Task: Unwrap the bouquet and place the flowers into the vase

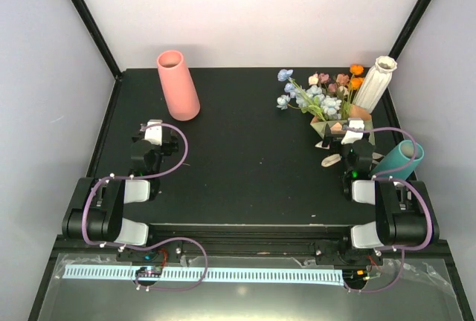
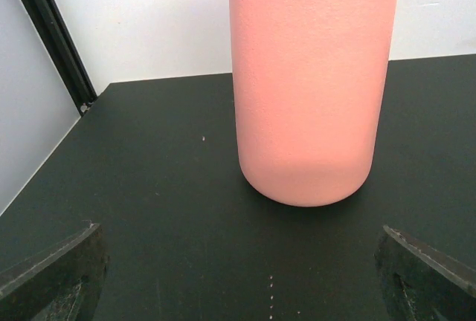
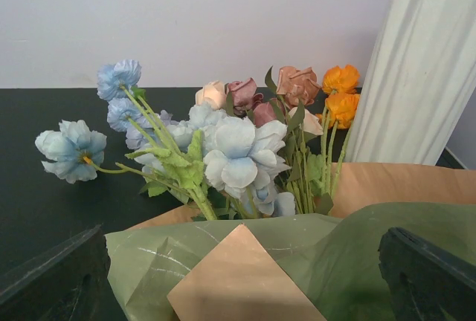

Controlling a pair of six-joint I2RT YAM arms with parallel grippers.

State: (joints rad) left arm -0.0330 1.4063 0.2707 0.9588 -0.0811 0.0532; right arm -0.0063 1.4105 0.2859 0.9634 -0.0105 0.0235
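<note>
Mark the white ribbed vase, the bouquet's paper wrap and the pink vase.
white ribbed vase (image 1: 374, 85): top external view, middle of the ribbed body.
paper wrap (image 3: 245, 280): right wrist view, peach flap at the front.
pink vase (image 2: 309, 76): left wrist view, middle of its wall.

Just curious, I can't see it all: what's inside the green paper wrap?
The flowers: blue, pink, dusky red and orange blooms on green stems rise out of the paper. Their lower stems are hidden inside it.
</note>
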